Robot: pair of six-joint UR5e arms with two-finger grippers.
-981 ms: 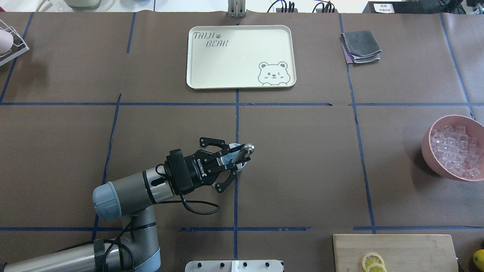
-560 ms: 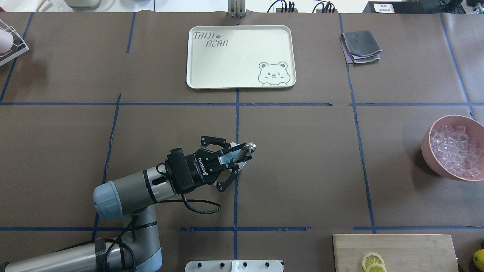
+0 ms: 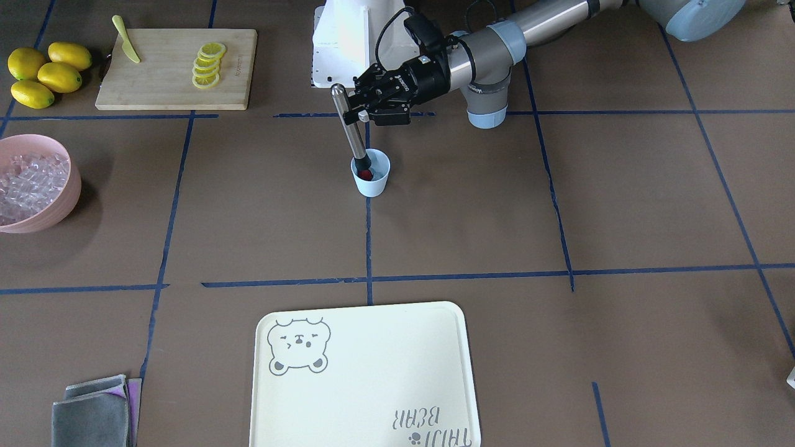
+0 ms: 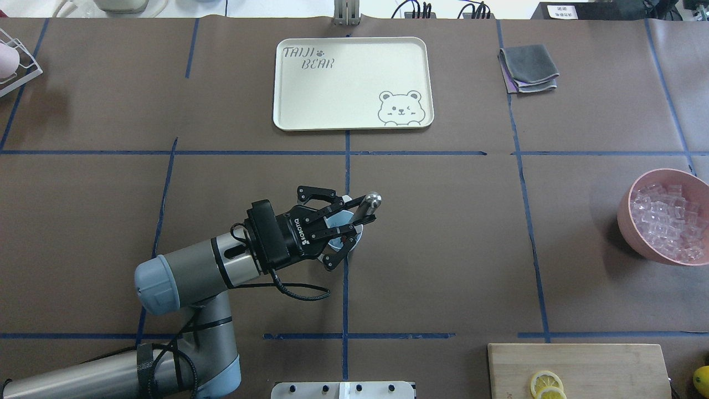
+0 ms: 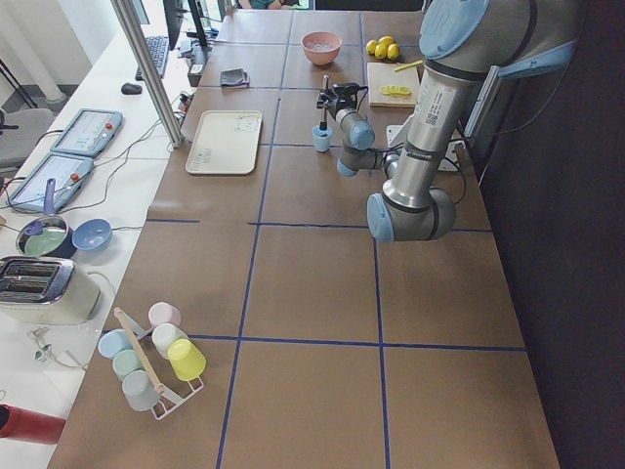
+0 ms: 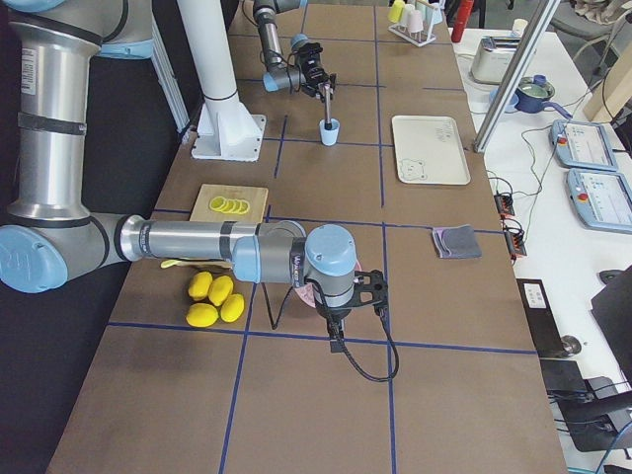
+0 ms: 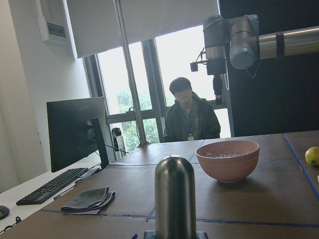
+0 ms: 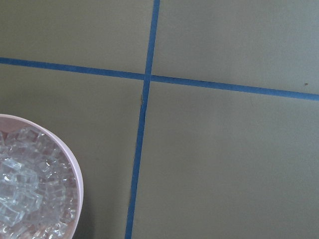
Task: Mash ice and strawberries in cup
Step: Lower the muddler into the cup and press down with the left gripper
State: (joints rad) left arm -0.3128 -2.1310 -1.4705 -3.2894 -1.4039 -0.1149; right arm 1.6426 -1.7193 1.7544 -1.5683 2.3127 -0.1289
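The left gripper (image 4: 348, 221) is clamped on a metal muddler (image 3: 351, 127), just above the pale-blue cup (image 3: 376, 181). The cup stands on a blue tape line (image 3: 368, 230). The muddler leans, with its lower end inside the cup against the red strawberry (image 3: 366, 176). Well to the right, ice cubes (image 4: 667, 219) fill a pink bowl (image 4: 631, 239). The right gripper (image 6: 335, 322) hangs over that bowl; its jaws are wide apart.
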